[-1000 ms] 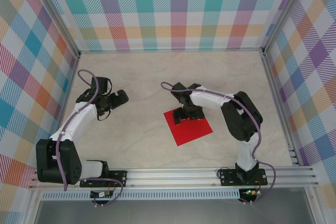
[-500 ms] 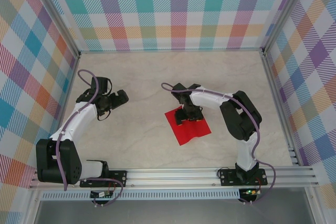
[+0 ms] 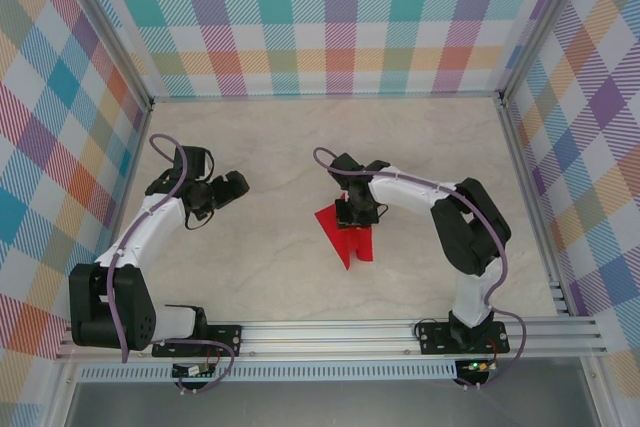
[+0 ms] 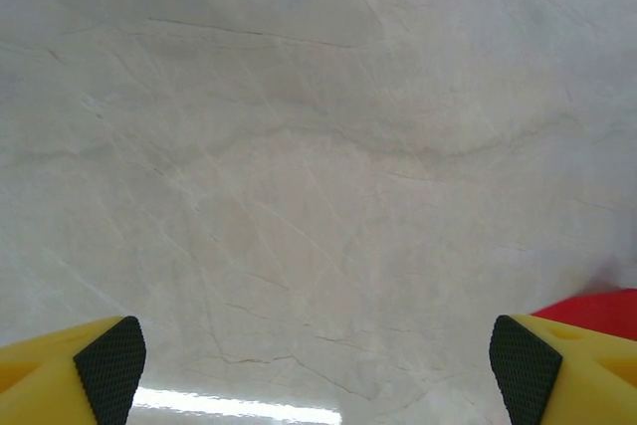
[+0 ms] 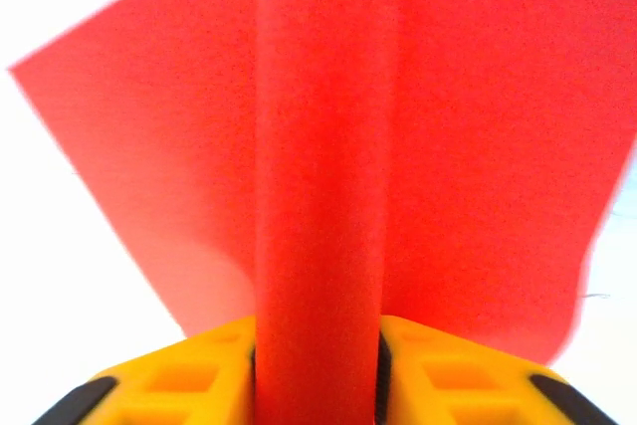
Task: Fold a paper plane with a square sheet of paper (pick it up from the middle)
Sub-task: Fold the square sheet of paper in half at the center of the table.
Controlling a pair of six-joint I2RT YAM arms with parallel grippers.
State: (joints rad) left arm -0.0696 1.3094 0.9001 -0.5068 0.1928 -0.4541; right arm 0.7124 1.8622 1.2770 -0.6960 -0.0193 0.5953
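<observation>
1. Centrally clamped on the square sheet of paper (image 5: 318,146): right end effector (image 5: 318,370).
2. Sheet bunched into a red ridge, near bench (image 3: 280,147) centre.
3. At nine o'clock, left end effector (image 4: 318,365), jaws apart, above bench.

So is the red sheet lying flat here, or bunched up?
Bunched up. The right gripper pinches the square sheet of paper at its middle, raising a rounded ridge between its jaws, with both sides flaring outward.
</observation>
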